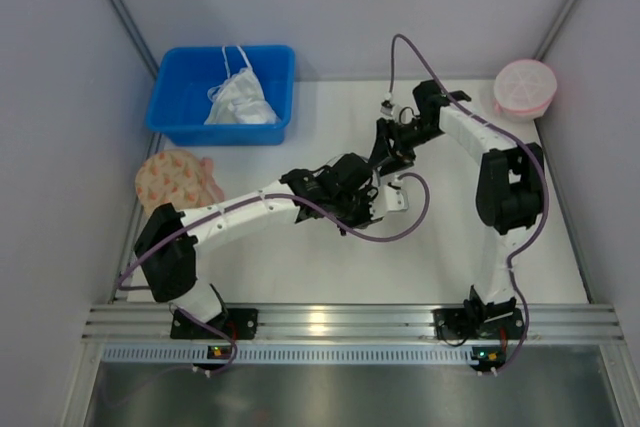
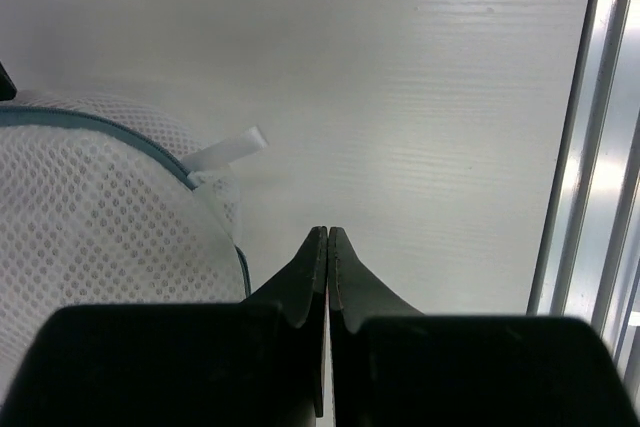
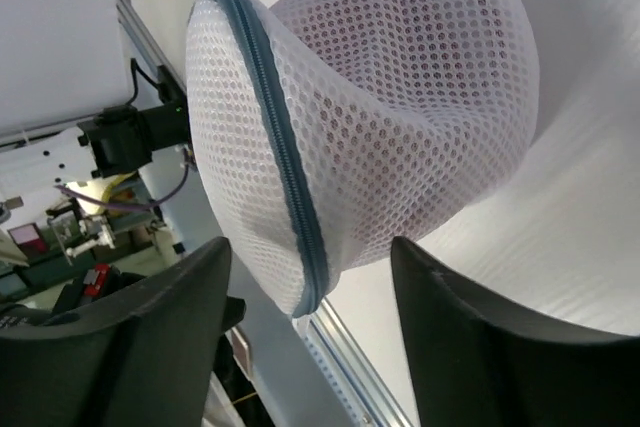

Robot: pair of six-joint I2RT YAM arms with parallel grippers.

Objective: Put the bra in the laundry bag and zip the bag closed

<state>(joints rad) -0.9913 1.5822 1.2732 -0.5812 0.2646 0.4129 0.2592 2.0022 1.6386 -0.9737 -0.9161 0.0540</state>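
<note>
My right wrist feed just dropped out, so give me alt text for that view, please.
The white mesh laundry bag dominates the view, bulging, and its blue-grey zipper looks closed along the visible stretch. The right gripper stands open, one dark finger either side of the bag's lower edge.

the laundry bag (image 3: 400, 107) lies beside the left gripper (image 2: 327, 232), just ahead of the right gripper's (image 3: 310, 257) jaws.

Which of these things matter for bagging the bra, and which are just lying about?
Job: laundry bag, at the open right gripper; bra not clearly visible.
Lying about: blue bin, white garment, pink mesh bag, beige disc.
</note>
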